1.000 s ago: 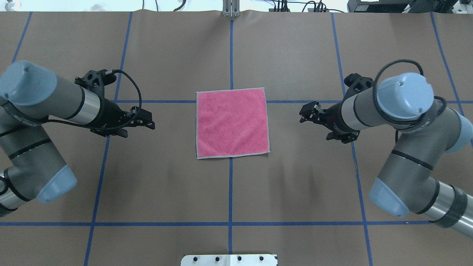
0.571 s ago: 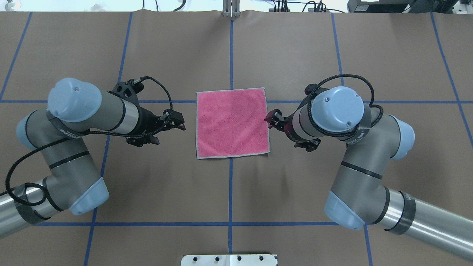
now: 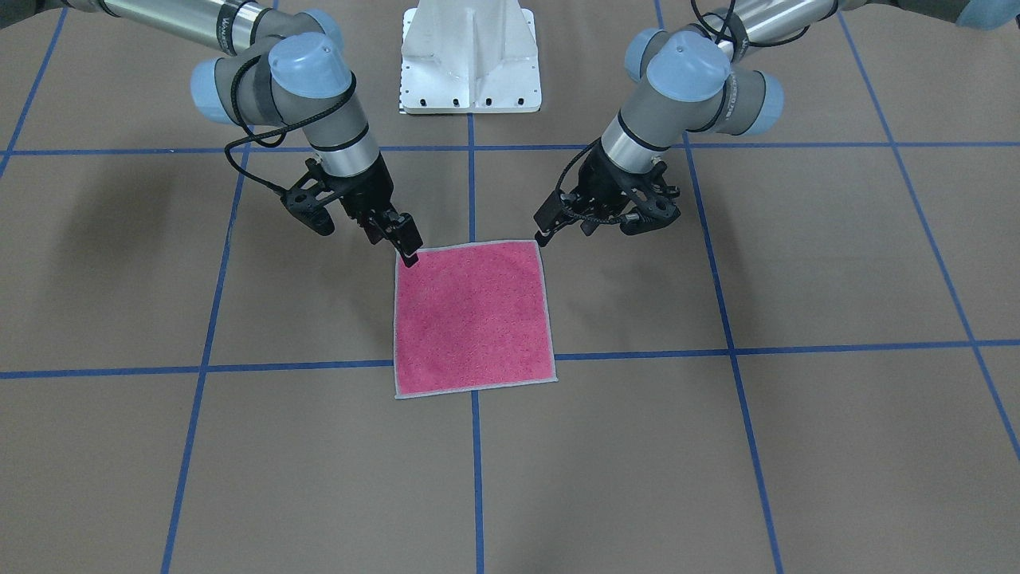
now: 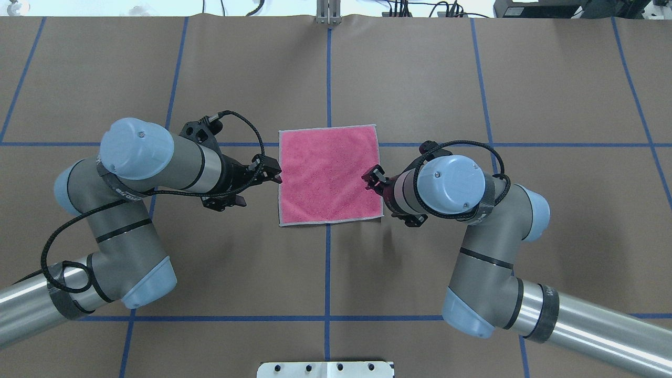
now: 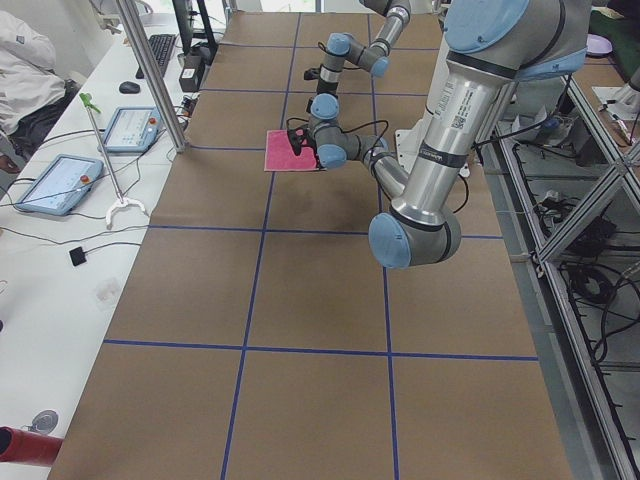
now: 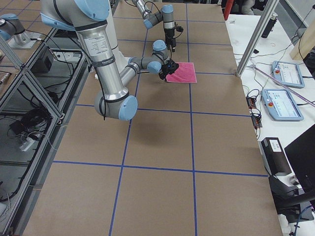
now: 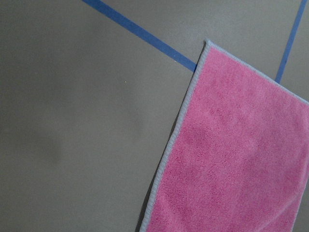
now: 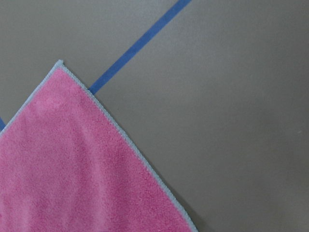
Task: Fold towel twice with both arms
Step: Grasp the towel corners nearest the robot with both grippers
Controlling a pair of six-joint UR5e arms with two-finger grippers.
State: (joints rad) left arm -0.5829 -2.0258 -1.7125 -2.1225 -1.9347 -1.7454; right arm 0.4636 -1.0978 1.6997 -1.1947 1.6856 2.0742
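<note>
The towel (image 4: 329, 176) lies flat and square on the brown table, pink face up, with a light grey edge (image 3: 474, 319). My left gripper (image 4: 274, 172) hovers at its left side, fingers apart and holding nothing; in the front-facing view it (image 3: 547, 231) sits just off the towel's robot-side corner. From the other side, my right gripper (image 4: 370, 177) reaches over the towel's right edge, open, its tip (image 3: 408, 245) at the other robot-side corner. The left wrist view has a towel edge and corner (image 7: 231, 145), the right wrist view a corner (image 8: 72, 169); no fingers show in either.
Blue tape lines (image 4: 328, 273) grid the table. The white pedestal base (image 3: 470, 56) stands at the robot's edge. Side benches carry tablets (image 5: 60, 180) (image 6: 283, 103) and cables. A metal post (image 5: 150, 70) rises at the far table edge.
Both arms have swung inward from the table's sides. The grippers have closed in on the towel from left and right and now sit at its edges. The towel has not moved.
</note>
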